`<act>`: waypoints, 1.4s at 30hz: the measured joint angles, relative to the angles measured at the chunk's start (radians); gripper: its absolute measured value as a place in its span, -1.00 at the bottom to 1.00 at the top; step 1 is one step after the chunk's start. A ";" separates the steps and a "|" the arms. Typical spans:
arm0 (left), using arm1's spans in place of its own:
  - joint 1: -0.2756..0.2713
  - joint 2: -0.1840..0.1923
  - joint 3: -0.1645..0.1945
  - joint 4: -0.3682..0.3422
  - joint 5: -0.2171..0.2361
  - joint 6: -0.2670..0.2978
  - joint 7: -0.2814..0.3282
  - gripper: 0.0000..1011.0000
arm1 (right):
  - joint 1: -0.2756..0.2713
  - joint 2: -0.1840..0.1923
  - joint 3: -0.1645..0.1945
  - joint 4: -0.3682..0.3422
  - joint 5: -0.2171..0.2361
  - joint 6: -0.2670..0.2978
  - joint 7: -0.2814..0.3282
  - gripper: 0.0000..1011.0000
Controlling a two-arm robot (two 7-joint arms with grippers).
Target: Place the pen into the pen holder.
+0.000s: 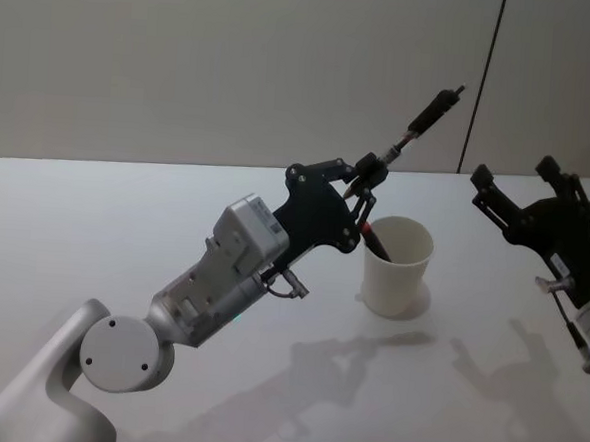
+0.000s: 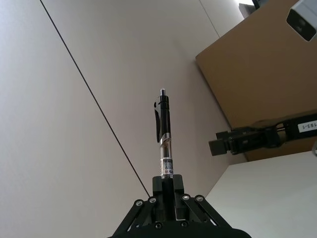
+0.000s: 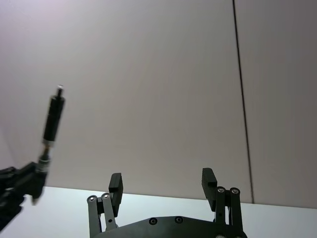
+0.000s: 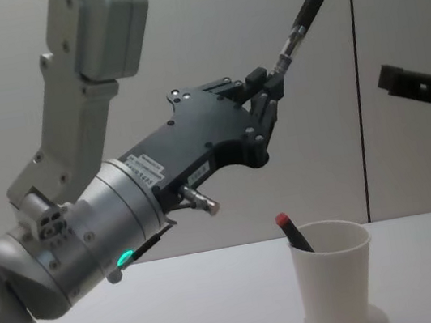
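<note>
My left gripper (image 1: 371,178) is shut on the lower end of a black pen (image 1: 429,111) with a clear barrel. The pen tilts up and to the right, its clicker end highest. In the chest view this pen (image 4: 304,13) and the left gripper (image 4: 266,88) hang well above and slightly left of the pen holder (image 4: 336,283), a white paper cup. The pen holder (image 1: 397,269) stands upright on the table. A second, dark pen with a red tip (image 4: 291,231) leans inside it. My right gripper (image 1: 515,170) hovers open to the cup's right, holding nothing. The left wrist view shows the pen (image 2: 164,130) rising from the left gripper (image 2: 167,182).
The white table (image 1: 94,229) stretches to the left and in front of the cup. A pale wall with a dark vertical seam (image 1: 484,82) stands behind it. In the right wrist view the open right gripper (image 3: 163,179) faces that wall, with the pen (image 3: 51,124) off to one side.
</note>
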 joint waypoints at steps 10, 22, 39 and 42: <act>-0.002 -0.001 0.000 0.003 0.000 -0.004 -0.004 -0.75 | -0.020 0.029 0.014 -0.052 0.142 0.045 0.130 0.98; -0.003 -0.002 0.000 0.005 0.000 -0.006 -0.006 -0.75 | -0.023 0.040 0.016 -0.099 0.255 0.101 0.198 0.98; -0.004 -0.002 0.000 0.005 0.000 -0.007 -0.007 -0.75 | -0.006 0.036 0.003 -0.117 0.324 0.149 0.213 0.98; -0.004 -0.002 0.000 0.005 0.000 -0.007 -0.007 -0.75 | -0.003 0.034 0.000 -0.116 0.321 0.150 0.205 0.98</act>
